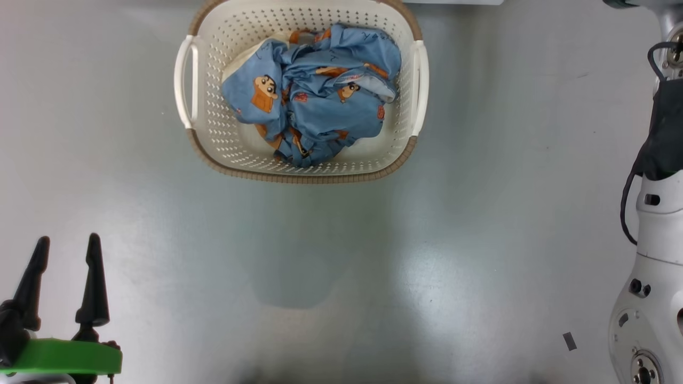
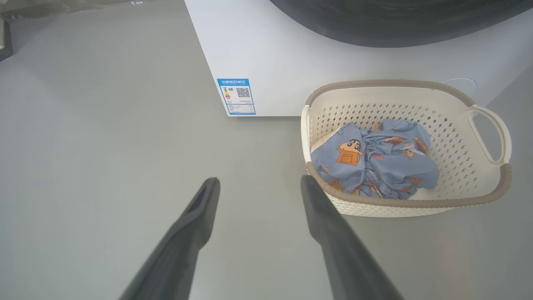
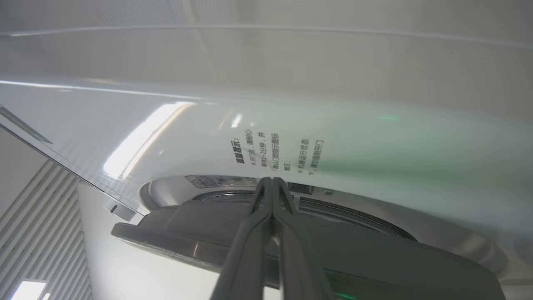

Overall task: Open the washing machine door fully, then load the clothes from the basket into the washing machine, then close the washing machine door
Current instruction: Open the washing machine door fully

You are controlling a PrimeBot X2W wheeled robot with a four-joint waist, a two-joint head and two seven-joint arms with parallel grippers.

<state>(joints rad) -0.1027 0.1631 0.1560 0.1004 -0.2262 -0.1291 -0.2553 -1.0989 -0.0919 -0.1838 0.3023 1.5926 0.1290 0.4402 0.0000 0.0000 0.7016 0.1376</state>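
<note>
Glossy grey floor (image 1: pixel 480 213), small dark scrap (image 1: pixel 569 341) lying on it, perhaps tape, pale slatted wall panel (image 3: pixel 37 216)

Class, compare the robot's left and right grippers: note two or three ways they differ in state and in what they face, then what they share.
The left gripper is open, its fingers well apart; the right gripper is shut, fingertips together. The left gripper points at the floor beside the basket; the right gripper points at the washer, just over the door rim. Both have two long dark fingers and hold nothing.
</note>
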